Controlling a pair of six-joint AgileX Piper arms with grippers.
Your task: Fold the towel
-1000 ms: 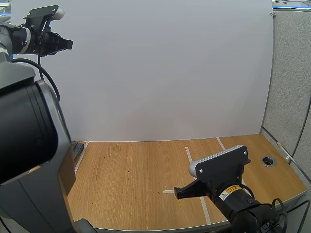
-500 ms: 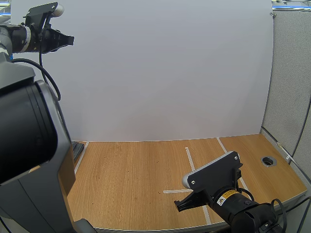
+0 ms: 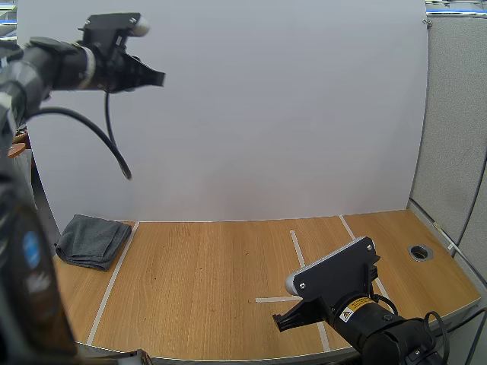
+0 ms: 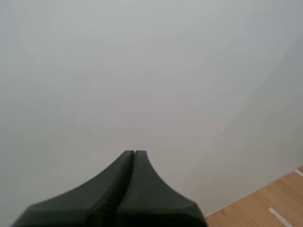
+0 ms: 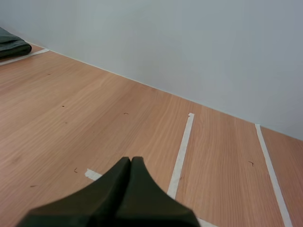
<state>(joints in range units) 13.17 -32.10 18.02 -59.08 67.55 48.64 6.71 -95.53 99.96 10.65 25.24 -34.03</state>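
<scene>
towel [image 3: 93, 241] folded at 9 o'clock on the worktop [image 3: 205, 296]
left hand [image 3: 158, 77] high, right hand [image 3: 281, 321] low at 5 o'clock; both closed, empty

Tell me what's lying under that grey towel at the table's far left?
The folded grey towel rests on the wooden table, just beside a tape strip. Anything beneath it or between its folds is covered.

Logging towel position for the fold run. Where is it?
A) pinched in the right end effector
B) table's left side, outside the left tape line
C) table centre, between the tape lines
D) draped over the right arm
B: the grey towel lies on the table at its left side, beyond the left tape line, and the right end effector is shut on nothing.
</scene>
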